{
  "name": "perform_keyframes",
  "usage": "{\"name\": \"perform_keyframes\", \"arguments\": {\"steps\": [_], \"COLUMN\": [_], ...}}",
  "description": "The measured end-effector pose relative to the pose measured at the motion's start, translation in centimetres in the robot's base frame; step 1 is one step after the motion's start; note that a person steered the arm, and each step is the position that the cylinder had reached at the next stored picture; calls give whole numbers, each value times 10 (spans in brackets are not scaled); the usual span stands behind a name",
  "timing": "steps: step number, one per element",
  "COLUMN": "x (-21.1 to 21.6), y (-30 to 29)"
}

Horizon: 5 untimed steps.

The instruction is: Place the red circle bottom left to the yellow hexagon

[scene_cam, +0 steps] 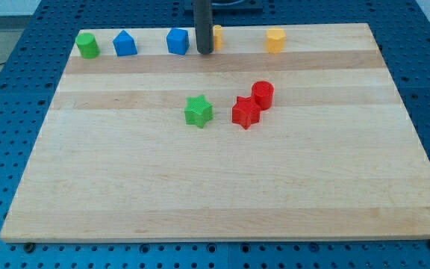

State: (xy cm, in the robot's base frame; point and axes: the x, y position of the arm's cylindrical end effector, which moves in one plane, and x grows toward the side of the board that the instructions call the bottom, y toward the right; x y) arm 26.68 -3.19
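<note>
The red circle stands near the board's middle, touching the red star at its lower left. The yellow hexagon sits at the view's top, right of centre, well above the red circle. My tip rests near the top edge, between a blue block on its left and a yellow-orange block partly hidden behind the rod. The tip is far up and to the left of the red circle and touches neither red block.
A green star lies left of the red star. A green cylinder and a blue house-shaped block sit along the top left. The wooden board lies on a blue perforated table.
</note>
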Motion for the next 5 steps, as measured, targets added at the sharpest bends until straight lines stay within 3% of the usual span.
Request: {"name": "perform_keyframes", "arguments": {"steps": [2,3,4,5], "x": [114,165,159,124], "y": [9,49,108,108]}}
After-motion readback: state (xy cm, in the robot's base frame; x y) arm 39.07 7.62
